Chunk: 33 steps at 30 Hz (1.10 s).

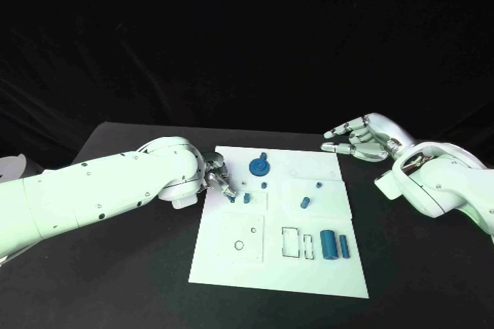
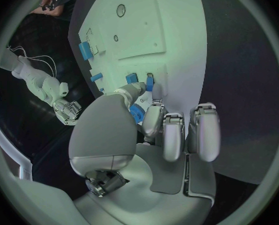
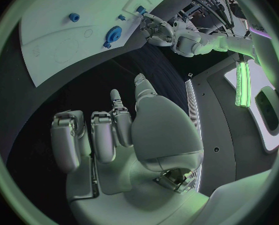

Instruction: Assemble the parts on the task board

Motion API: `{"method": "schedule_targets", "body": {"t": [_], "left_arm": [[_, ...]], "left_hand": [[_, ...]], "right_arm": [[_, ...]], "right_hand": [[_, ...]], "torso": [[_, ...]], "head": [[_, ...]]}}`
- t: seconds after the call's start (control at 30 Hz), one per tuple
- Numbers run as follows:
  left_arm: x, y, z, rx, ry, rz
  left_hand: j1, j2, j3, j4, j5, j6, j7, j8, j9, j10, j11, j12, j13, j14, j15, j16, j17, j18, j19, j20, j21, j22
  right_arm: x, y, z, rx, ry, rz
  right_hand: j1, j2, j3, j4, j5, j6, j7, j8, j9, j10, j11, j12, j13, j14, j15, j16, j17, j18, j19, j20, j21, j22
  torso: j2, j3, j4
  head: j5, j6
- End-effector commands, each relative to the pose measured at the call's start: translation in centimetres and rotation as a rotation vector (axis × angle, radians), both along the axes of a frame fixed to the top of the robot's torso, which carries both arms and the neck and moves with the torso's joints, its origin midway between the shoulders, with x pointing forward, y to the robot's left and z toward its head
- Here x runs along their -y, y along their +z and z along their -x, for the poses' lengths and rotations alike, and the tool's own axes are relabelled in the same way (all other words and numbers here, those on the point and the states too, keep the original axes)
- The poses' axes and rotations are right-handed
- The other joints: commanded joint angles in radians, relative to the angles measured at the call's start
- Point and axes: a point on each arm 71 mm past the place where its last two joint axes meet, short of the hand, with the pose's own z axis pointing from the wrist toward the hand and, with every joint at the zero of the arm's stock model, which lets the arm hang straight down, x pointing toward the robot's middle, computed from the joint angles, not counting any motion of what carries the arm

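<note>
A: Starting with the left hand (image 1: 216, 175). Why so low at the left edge of the task board (image 1: 278, 279)?

B: Probably to get at the two small blue parts (image 1: 240, 198) lying just inside that edge, toward the far half. Reaches them with the thumb and index finger stretched out and the other fingers curled back over the palm, judging by the left wrist view.

A: Pinching one already?

B: Cannot tell. Comes right up to the nearer part with the thumb tip, yet hides the contact itself. Could be a touch, could be a grip.

A: And the right hand (image 1: 360, 138)?

B: Hangs above the table (image 1: 123, 272) just off the board's far right corner, fingers partly curled, holding nothing. Looks parked there to keep out of the way and leave the board free for the other arm.

A: Where does the rest of the work lie?

B: Mostly loose on the board. Near the far edge, the blue gear (image 1: 260, 166), just beside the left hand. Toward the near right, the blue cylinder (image 1: 328, 244) with a thin blue bar (image 1: 344, 246) alongside, right next to the rectangular slots (image 1: 293, 242), seemingly waiting to go in. So, early in the assembly, by that reading.
</note>
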Motion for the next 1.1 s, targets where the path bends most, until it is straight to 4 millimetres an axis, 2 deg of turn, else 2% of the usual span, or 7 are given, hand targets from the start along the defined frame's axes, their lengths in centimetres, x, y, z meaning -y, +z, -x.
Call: {"method": "schedule_targets", "body": {"t": [0.03,0.4,1.1], "left_arm": [[0.04,-0.58,0.32,-0.034,-0.023,-0.029],[-0.07,-0.68,0.37,-0.047,-0.033,-0.041],[0.7,-0.9,0.11,-0.065,-0.049,-0.052]], "left_hand": [[0.004,0.002,0.124,-0.133,0.015,0.025,-0.015,-0.006,-0.001,0.004,0.0,-0.003,-0.003,0.103,-0.001,0.003,0.263,-0.017,0.072,0.003,0.005,0.172],[-0.005,-0.002,0.123,-0.141,0.06,0.031,-0.018,-0.005,0.002,0.006,-0.003,-0.008,-0.006,0.103,-0.003,0.003,0.263,-0.018,0.074,0.001,0.009,0.177],[-0.018,-0.002,0.116,-0.136,0.072,0.031,-0.019,-0.004,0.004,0.009,-0.003,-0.008,-0.005,0.103,-0.003,0.003,0.263,-0.018,0.073,0.001,0.008,0.176]], "right_arm": [[-0.13,-0.02,0.07,0.0,0.015,0.002],[-0.11,-0.04,0.07,0.0,0.014,0.002],[-0.34,-0.08,0.05,0.0,0.019,0.0]], "right_hand": [[0.002,0.006,-0.006,0.002,0.006,0.005,-0.002,0.003,0.002,0.014,0.001,-0.002,0.154,0.079,-0.001,-0.006,0.161,0.012,0.065,-0.001,-0.005,0.191],[0.002,0.006,-0.006,0.002,0.006,0.005,-0.002,0.003,0.002,0.014,0.001,-0.002,0.154,0.079,-0.001,-0.006,0.161,0.012,0.065,-0.001,-0.005,0.191],[0.003,0.008,-0.01,0.002,0.007,0.005,-0.002,0.003,0.002,0.014,0.001,-0.004,0.153,0.079,-0.001,-0.007,0.159,0.012,0.064,-0.002,-0.006,0.191]], "torso": [[-0.001,-0.0001,0.0002],[-0.001,-0.0005,0.0005],[0.0,0.001,-0.0005]], "head": [[0.0,-0.002],[0.002,-0.003],[0.002,-0.006]]}}
